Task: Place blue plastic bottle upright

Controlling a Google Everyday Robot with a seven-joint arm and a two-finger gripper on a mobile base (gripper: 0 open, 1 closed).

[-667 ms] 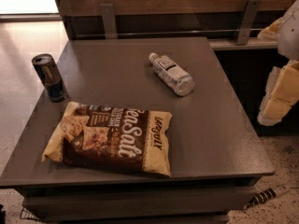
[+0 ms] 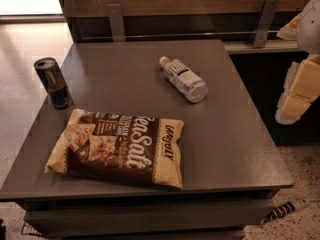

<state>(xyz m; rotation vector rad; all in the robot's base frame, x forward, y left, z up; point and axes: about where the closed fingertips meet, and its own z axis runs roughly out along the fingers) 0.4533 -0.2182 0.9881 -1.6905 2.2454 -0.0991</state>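
The blue plastic bottle (image 2: 183, 79) lies on its side on the grey table (image 2: 235, 134), toward the far middle. Its white cap (image 2: 164, 60) points to the far left and its base points toward the near right. My gripper (image 2: 299, 91) shows as pale blocky parts at the right edge of the view, beyond the table's right side and well to the right of the bottle. It holds nothing that I can see.
A dark slim drink can (image 2: 52, 83) stands upright near the table's left edge. A brown and cream snack bag (image 2: 120, 146) lies flat at the near left. A wooden wall with metal brackets (image 2: 116, 20) runs behind the table.
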